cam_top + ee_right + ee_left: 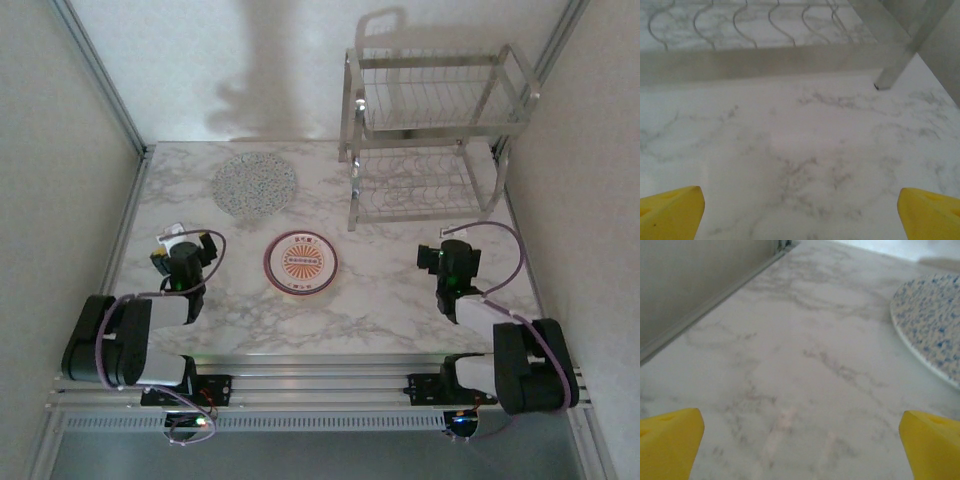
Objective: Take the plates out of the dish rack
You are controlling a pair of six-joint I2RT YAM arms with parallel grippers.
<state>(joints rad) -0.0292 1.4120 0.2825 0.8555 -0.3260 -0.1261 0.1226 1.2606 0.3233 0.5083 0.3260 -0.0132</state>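
A grey-speckled plate (256, 183) lies flat on the marble table at the back left; its blue-flecked rim (935, 325) shows at the right of the left wrist view. A maroon-rimmed plate with an orange centre (300, 262) lies flat mid-table. The chrome dish rack (430, 130) stands at the back right with no plate visible in its tiers; its lower wires and a leg (892, 70) fill the top of the right wrist view. My left gripper (188, 245) hangs open over bare marble left of the plates, yellow fingertips (670, 442) wide apart. My right gripper (452, 255) is open in front of the rack.
A white wall with a metal rail (715, 295) borders the table's left side. Frame posts (95, 70) rise at the back corners. Bare marble (390, 290) stretches in front of the rack.
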